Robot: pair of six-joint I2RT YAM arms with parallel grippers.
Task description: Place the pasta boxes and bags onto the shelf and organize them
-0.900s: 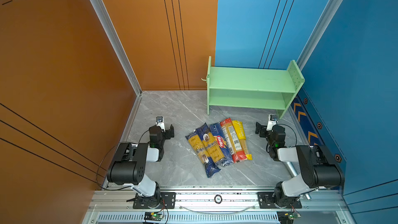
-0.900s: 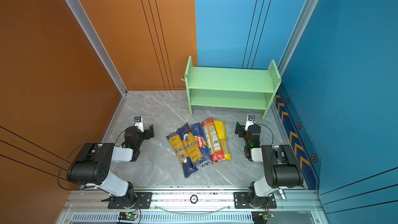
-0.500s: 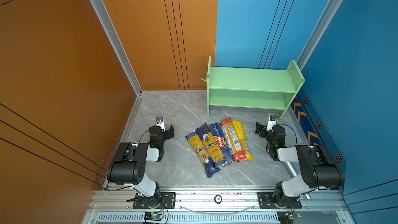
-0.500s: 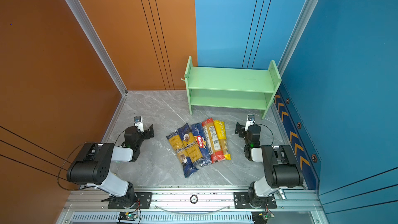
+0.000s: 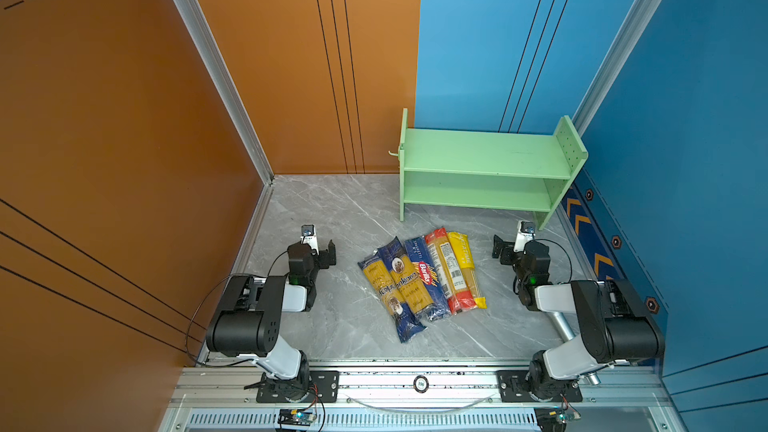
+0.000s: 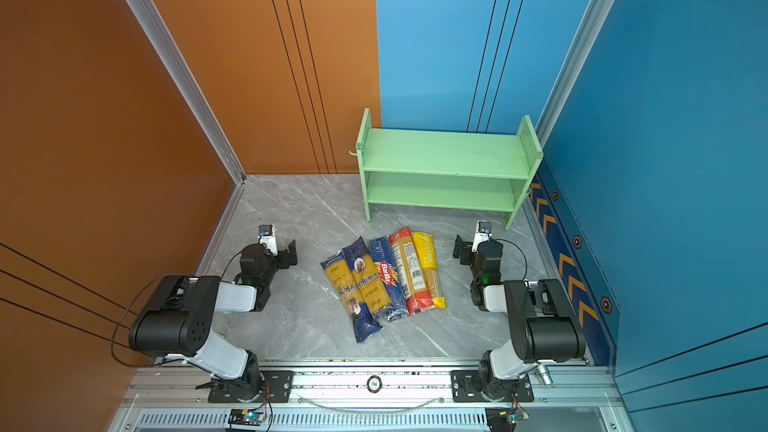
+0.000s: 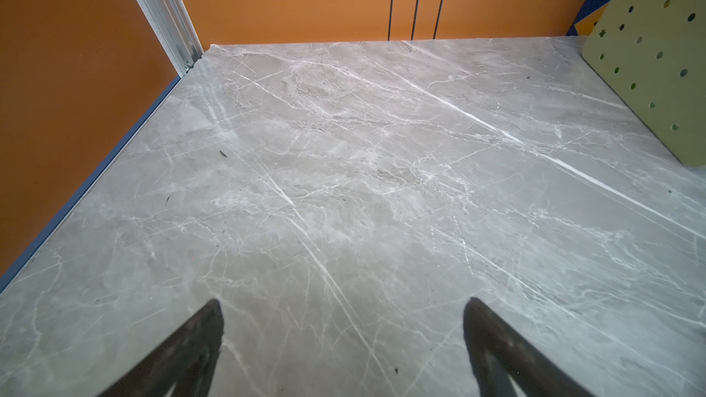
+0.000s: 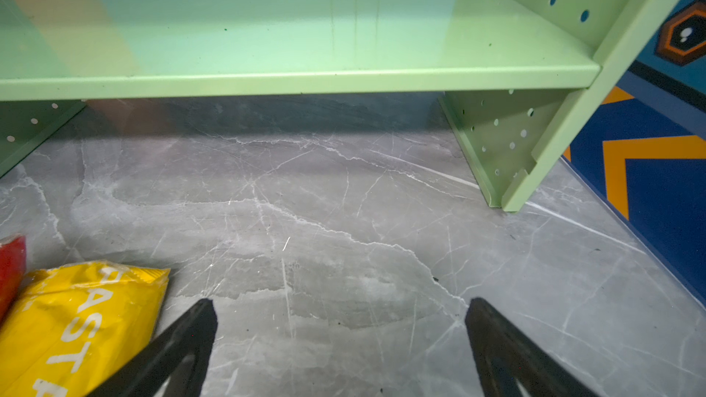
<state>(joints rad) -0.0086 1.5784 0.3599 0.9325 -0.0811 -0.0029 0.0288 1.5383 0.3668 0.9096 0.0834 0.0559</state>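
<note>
No change vs. half a sec before: shelf, packets, arms all in same spots. Shelf point(image 5: 482, 155) stood at back against blue wall. Five pasta packets point(image 5: 419, 280) lay side by side on marble tabletop point(image 5: 332, 209) in front of shelf, apart from it, btwn the two arms. L gripper point(image 7: 342, 301): jaws wide apart over bare marble, empty. R gripper point(image 8: 339, 299): jaws spread too, empty, facing shelf's lower tier; yellow-ended packet point(image 8: 76, 322) just beside one finger.
</note>
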